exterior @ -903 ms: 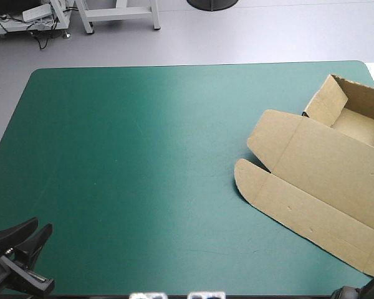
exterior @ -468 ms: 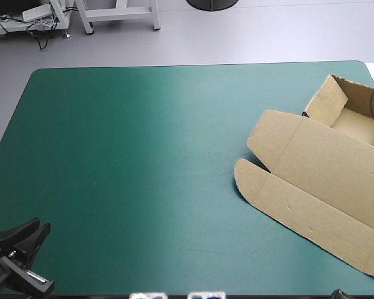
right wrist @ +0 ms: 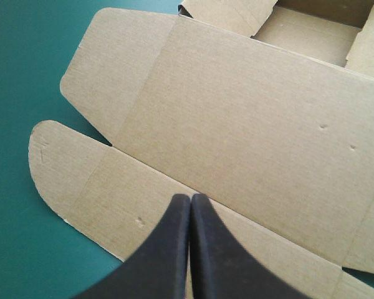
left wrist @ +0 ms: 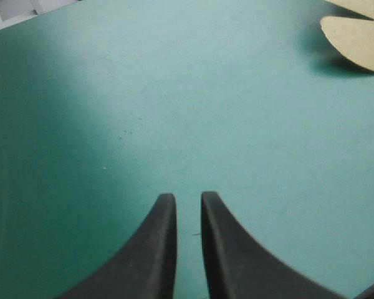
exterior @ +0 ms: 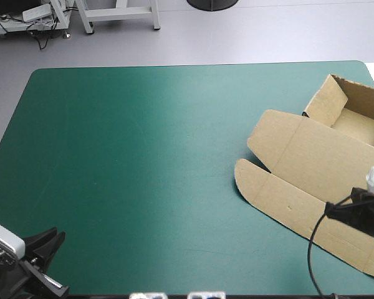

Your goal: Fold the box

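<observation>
Shows black fin-fingered left gripper point(left wrist: 184, 198), narrow gap between fingers, nothing held, over teal-green table cover point(left wrist: 174, 93), rounded flap of brown cardboard box point(left wrist: 361, 37) well ahead.

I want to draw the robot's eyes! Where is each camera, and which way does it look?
High view: above, behind the robot, looking down on the table; left tool and right tool show.
Left wrist view: low over the table, facing the box; own tool.
Right wrist view: over the box's flat lid; own tool.
All share the box.
</observation>
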